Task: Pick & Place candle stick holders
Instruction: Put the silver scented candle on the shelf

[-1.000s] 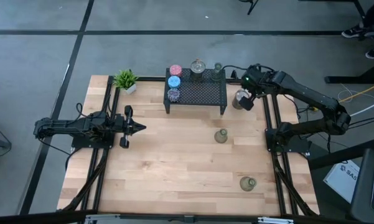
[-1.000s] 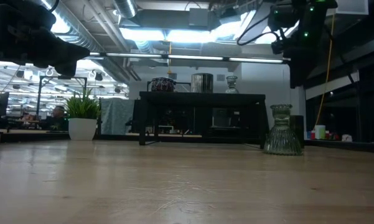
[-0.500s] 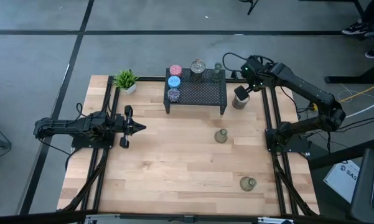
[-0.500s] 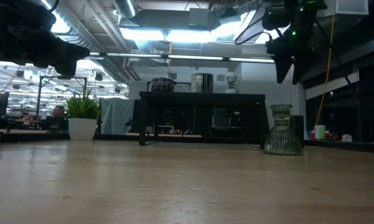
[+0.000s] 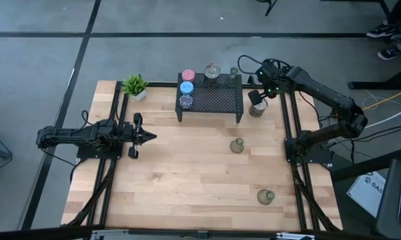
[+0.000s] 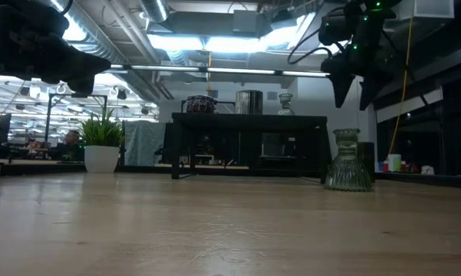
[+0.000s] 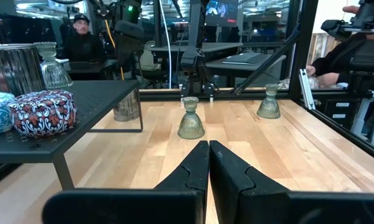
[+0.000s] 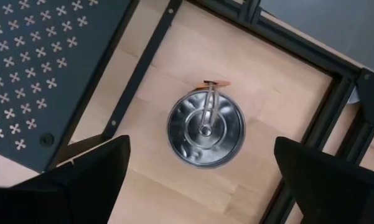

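Observation:
A shiny silver candle stick holder stands on the table just right of the black mesh rack. My right gripper hovers above it, open and pointing down, one finger on either side and clear of it. Pink, light blue, speckled, silver and glass holders stand on the rack. Two olive glass holders stand on the table. My left gripper waits shut at the table's left, level.
A small potted plant stands at the far left corner. Black frame rails run close by the silver holder on the right and far sides. Bare wood lies across the table's middle. People sit beyond the table in the left wrist view.
My right gripper has moved a little toward the far edge and the rack, coming over the silver holder, and has rolled about its own pointing line. It stays open and high above the table.

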Robot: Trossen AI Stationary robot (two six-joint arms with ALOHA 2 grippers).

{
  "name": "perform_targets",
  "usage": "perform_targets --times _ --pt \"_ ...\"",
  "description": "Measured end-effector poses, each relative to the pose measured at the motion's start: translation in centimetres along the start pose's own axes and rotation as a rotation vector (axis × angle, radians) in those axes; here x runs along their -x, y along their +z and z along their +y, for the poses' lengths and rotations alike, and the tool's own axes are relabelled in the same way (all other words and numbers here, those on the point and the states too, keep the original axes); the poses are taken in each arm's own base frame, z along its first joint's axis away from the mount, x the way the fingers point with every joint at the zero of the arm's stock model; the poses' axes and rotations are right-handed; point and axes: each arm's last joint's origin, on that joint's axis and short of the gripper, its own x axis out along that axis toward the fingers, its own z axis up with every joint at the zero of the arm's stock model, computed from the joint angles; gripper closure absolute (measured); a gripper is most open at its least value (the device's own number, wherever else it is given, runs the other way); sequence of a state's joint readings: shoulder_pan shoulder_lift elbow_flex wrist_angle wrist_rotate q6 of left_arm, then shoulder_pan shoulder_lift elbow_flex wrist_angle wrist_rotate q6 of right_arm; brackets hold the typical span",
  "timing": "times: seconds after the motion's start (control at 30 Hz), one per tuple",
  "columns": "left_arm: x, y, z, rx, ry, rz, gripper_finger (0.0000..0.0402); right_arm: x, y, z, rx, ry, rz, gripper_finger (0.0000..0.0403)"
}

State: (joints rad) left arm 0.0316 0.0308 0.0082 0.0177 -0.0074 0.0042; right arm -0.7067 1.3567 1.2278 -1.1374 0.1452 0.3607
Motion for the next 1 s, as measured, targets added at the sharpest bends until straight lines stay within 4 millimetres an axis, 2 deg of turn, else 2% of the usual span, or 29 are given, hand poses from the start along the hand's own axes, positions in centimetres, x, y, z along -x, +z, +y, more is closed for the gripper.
perform_targets --times 0.5,0.77,1.0 --pt "0.0 0.0 0.0 0.001 0.0 0.0 0.0395 -0.2 0.1 -0.3 -0.127 0.004 0.018 0.0003" --pt "0.0 0.0 0.0 0.001 0.0 0.0 0.0394 -1.6 0.0 -0.1 -0.172 0.01 0.066 0.0003" --pt "0.0 0.0 0.0 0.0 0.0 0.0 0.0394 -3.1 0.7 0.0 -0.176 -0.005 0.091 0.0003"
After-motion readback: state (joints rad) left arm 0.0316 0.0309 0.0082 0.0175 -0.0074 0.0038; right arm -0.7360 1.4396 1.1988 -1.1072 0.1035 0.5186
